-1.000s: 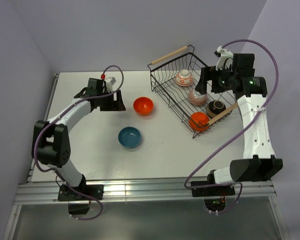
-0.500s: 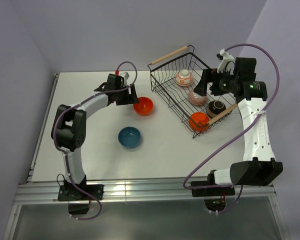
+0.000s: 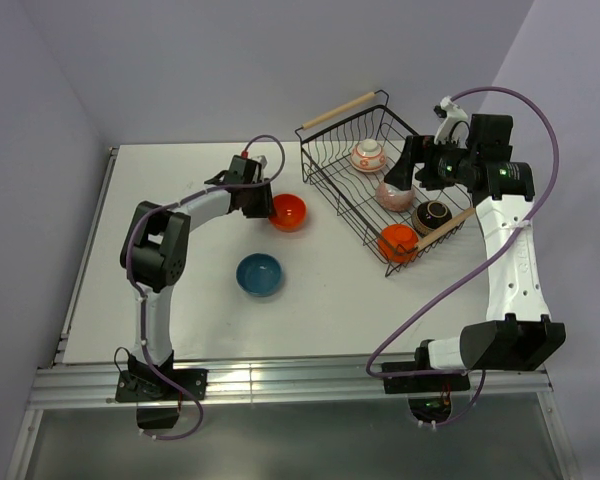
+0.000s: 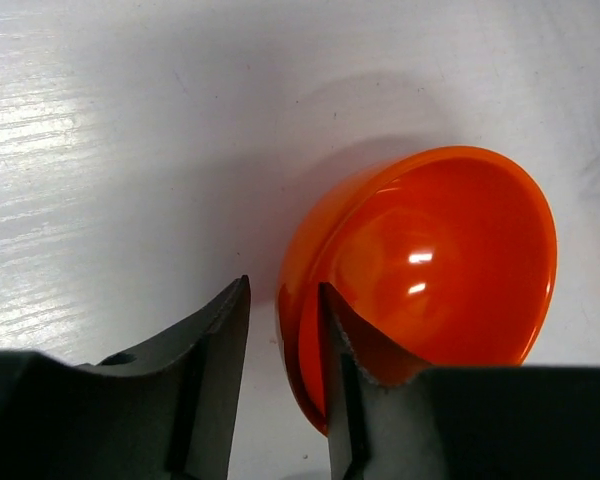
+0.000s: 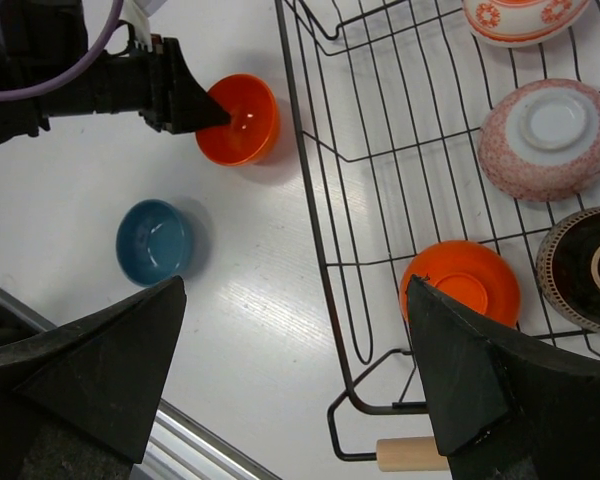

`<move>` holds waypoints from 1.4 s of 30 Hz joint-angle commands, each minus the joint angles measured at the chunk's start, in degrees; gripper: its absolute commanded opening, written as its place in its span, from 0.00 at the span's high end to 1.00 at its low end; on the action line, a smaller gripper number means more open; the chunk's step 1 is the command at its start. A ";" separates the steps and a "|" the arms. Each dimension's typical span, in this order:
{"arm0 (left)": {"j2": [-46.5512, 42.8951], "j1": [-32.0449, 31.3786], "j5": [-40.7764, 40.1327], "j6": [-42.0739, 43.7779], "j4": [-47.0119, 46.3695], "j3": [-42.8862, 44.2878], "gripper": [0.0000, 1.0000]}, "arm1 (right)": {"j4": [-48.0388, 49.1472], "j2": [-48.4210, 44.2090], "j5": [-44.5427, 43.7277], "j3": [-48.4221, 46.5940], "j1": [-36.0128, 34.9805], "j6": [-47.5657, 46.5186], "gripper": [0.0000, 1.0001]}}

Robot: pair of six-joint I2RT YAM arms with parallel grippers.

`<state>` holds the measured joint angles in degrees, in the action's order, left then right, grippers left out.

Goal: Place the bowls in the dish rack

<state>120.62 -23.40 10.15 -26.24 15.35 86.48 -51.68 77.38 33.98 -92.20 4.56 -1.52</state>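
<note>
Plain orange round bowl [image 4: 430, 260] upright on white bench [image 4: 130, 120]. Left gripper [image 4: 283, 290] fingers narrowed astride its near rim, one inside, one just outside; clamping cannot be told. Blue round bowl [image 3: 259, 274] nearby. Right gripper [image 5: 295, 290] fingers wide apart, empty, above black wire dish rack [image 3: 325, 165].

Bare table [image 3: 330, 295] between blue bowl [image 3: 259, 274] and dish rack [image 3: 338, 109] (four bowls [image 3: 394, 195] inside).

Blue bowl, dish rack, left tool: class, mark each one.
blue bowl [image 3: 259, 275], top view, centre of its inside.
dish rack [image 3: 338, 109], top view, middle of far wooden handle.
left tool [image 4: 283, 290], left wrist view, gap between its fingertips.
</note>
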 commanded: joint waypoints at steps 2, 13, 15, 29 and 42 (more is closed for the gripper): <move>-1.61 -0.16 -0.31 -0.13 1.17 2.73 0.66 | 3.86 -1.44 3.46 2.02 0.45 3.45 0.02; -8.88 -0.24 1.27 1.45 2.84 2.29 1.00 | 7.11 -4.61 8.73 5.72 0.45 6.70 0.04; -14.58 -0.24 2.76 1.80 0.65 0.55 1.00 | 10.00 -5.14 12.58 7.21 0.36 8.97 0.04; -35.80 -4.64 9.71 5.50 -1.20 -1.84 1.00 | 29.88 -5.05 24.39 12.14 -11.39 29.82 0.00; -37.92 -4.73 14.28 4.62 -3.40 -4.74 1.00 | 32.95 -0.22 17.53 13.80 -18.79 34.21 0.00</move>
<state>84.31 -28.05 21.87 -21.12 15.51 81.19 -22.31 75.61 53.41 -79.22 -13.10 30.28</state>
